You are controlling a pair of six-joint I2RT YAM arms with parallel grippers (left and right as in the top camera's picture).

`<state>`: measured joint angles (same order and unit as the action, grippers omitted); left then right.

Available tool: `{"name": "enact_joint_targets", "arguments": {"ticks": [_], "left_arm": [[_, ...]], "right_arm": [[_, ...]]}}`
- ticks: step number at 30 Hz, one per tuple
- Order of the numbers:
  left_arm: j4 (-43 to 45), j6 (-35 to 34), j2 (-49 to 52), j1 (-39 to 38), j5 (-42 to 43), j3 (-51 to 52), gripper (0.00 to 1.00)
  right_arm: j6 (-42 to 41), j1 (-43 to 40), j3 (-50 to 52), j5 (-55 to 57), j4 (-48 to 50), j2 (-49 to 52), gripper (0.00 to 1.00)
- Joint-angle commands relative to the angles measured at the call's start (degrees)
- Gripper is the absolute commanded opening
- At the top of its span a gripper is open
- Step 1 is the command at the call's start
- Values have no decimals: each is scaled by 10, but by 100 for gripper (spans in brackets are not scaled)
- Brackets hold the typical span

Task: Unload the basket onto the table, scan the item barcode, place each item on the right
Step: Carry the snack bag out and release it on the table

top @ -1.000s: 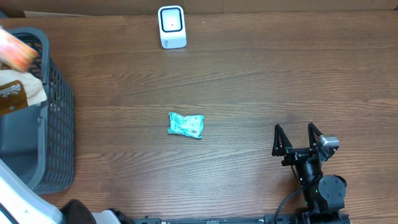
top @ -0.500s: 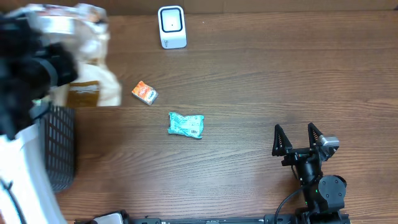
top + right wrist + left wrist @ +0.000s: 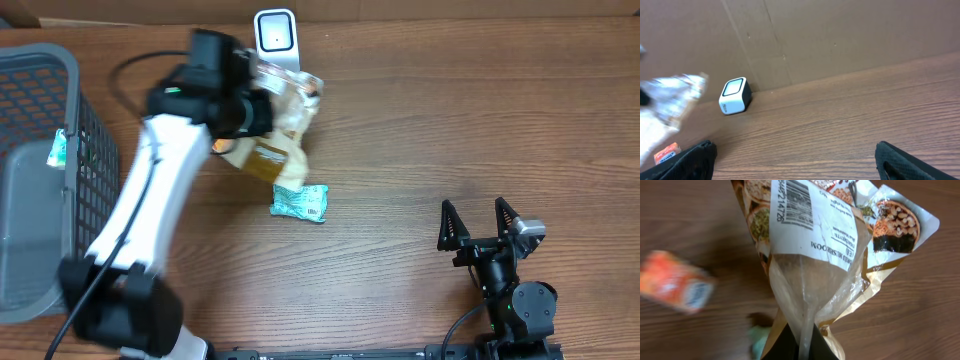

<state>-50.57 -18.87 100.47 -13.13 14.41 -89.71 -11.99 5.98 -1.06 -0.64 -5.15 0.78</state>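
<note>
At desk point(image 3: 450, 120) left edge, basket point(image 3: 60, 180). At back middle, scanner point(image 3: 276, 35). Just before scanner, bag point(image 3: 290, 125); on desk just before bag, small packet point(image 3: 299, 201). Well right, right claw point(image 3: 477, 215).

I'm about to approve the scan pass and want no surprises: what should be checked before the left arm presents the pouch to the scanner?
1. Left tool shut on the mushroom pouch: ok.
2. Barcode uncovered: ok, plain in the left wrist view.
3. Barcode turned toward the scanner: cannot tell.
4. Pouch close to the scanner: ok, just in front of it from overhead.
5. Teal packet clear of the pouch's lower edge: cannot tell; they meet in the overhead view.
6. Right tool open and far from the scanner: ok.
</note>
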Motion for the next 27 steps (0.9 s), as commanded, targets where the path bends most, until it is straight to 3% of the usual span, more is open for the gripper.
{"name": "enact_joint_targets", "arguments": {"ticks": [1,2,3,4,6,11,15,22,27], "left_arm": [[35,-103,61,-31,8,5,5],[42,-118,77,-36,13,5,6],[46,-125,90,-40,20,5,14],[54,-129,121,-48,36,5,41],[57,-129,150,-53,48,5,56],[50,-122,132,-40,51,-10,60],[-2,-94,62,-2,51,-79,59],[-133,-7,-72,107,31,-197,59],[-185,12,-153,225,-20,-222,70]], "right_arm": [[1,-2,6,1,3,-6,100],[1,-2,6,1,3,-6,100],[1,-2,6,1,3,-6,100],[1,-2,6,1,3,-6,100],[1,-2,6,1,3,-6,100],[1,-2,6,1,3,-6,100],[1,-2,6,1,3,-6,100],[1,-2,6,1,3,-6,100],[1,-2,6,1,3,-6,100]]}}
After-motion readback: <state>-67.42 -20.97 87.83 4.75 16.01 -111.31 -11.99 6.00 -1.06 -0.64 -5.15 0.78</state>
